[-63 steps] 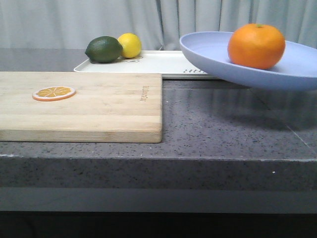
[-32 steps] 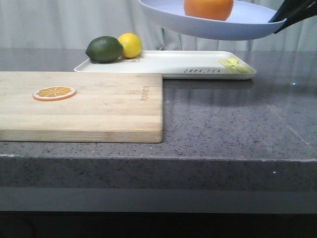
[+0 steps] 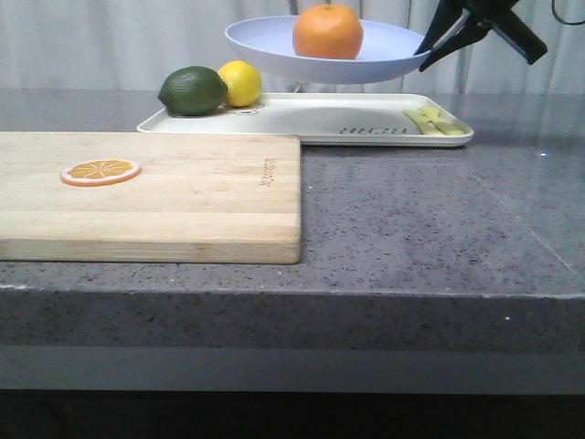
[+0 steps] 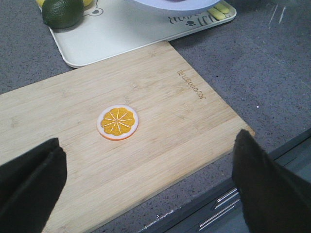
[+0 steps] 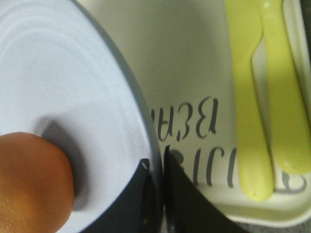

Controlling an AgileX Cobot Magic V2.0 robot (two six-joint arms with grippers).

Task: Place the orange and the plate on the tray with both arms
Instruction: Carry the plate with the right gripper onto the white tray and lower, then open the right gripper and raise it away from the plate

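I've swung the plate [image 3: 331, 53] back since a second ago; it now hangs above the tray [image 3: 302, 120], so only lowering remains. My right hand [image 3: 437, 44] is clamped on its rim, my left hand [image 4: 146, 184] apart. The plate rides level, face up, the orange [image 3: 328, 31] centred.

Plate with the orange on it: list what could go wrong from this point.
1. The right gripper pinches the plate only at its rim, so the plate may tilt or slip.
2. The orange sits loose on the plate and could roll off.
3. The tray below already holds an avocado, a lemon and yellow-green cutlery; the plate might land on them and sit crooked.
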